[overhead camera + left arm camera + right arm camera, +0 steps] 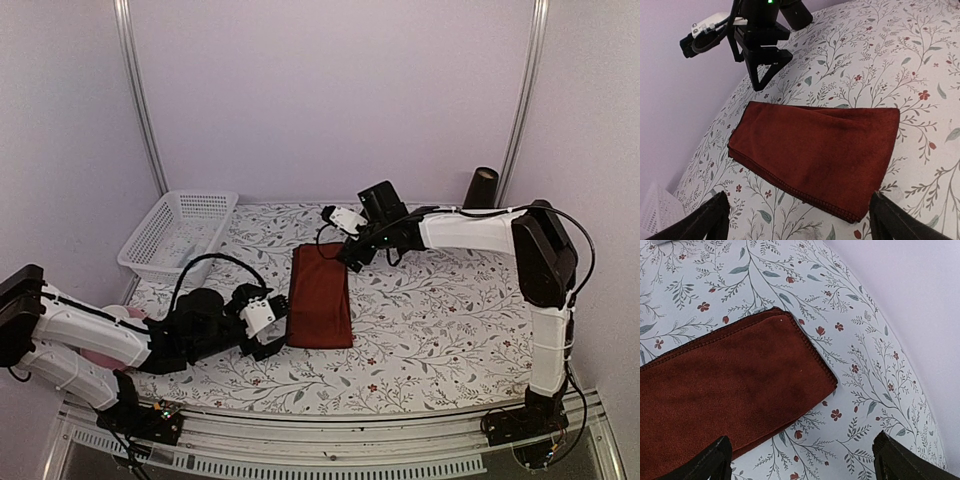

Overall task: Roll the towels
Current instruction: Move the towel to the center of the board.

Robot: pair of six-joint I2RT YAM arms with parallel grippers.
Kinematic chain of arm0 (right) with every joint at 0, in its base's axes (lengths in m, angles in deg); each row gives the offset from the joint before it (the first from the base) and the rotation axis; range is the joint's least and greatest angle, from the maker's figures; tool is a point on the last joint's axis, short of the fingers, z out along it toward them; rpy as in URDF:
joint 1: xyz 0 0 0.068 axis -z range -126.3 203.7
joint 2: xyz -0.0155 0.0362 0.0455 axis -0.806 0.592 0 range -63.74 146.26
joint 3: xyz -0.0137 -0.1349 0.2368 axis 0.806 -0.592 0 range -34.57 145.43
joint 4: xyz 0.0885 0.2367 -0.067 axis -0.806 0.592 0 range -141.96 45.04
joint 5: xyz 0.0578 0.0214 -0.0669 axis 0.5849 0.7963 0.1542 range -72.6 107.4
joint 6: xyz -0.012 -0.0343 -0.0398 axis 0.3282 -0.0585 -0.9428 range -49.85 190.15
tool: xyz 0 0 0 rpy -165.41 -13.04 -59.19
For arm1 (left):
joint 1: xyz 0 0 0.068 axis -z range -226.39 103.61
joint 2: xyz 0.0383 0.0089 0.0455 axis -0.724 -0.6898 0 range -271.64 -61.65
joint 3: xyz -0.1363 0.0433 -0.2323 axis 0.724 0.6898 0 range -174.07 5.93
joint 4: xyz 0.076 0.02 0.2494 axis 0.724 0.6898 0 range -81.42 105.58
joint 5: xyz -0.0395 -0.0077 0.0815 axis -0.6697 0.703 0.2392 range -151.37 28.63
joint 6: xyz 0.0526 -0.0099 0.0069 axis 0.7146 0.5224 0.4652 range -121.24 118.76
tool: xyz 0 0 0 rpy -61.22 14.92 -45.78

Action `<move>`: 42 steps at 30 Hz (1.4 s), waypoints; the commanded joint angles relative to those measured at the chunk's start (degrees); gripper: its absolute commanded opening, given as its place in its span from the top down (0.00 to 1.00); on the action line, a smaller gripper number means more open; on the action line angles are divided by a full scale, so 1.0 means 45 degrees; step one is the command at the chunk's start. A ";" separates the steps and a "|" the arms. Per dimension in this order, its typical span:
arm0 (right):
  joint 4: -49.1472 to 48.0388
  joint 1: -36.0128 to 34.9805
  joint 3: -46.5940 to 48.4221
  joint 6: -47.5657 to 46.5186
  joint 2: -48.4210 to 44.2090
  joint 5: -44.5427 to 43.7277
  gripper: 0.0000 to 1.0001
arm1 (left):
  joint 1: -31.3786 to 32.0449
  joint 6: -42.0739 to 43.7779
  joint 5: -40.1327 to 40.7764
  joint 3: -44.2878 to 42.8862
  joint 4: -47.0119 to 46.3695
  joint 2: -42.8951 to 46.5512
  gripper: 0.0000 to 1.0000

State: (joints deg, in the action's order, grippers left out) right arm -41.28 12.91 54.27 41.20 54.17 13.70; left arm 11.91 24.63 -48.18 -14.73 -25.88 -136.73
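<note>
Both released: my left pincer [278,325] sits just beside the maroon towel [320,296]'s near-left edge, and my right pincer [350,258] hangs over its far-right corner. The towel lies folded flat mid-table [450,320]. A white basket [180,232] far left and a dark cylinder [481,187] far right stand well apart from it.

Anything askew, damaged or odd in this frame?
Nothing stands out. The maroon towel lies folded flat, edges tidy, between the open left gripper and right gripper. A pinkish thing under the left arm is mostly hidden, so I cannot judge it.

One maroon towel [320,296] — one basket [150,238]
</note>
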 commanded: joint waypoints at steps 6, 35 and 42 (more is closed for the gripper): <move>0.0309 -0.0007 -0.0093 0.0444 0.1354 0.0919 0.01 | 0.0442 0.0026 0.0042 -0.0466 0.0032 -0.0636 0.03; 0.0866 0.3357 -0.2191 -0.4505 -0.0226 0.1633 0.01 | 0.0875 0.3685 -0.2380 -0.5171 0.1922 -0.6312 0.50; 0.1903 0.3358 -0.2439 -0.4460 -0.2703 0.2985 0.01 | 0.0420 0.4934 -0.2867 -0.6810 0.1955 -0.7862 0.48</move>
State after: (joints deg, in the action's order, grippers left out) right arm -36.47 28.21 44.33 22.47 49.86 23.21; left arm 15.13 42.38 -58.87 -41.83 -17.81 -169.80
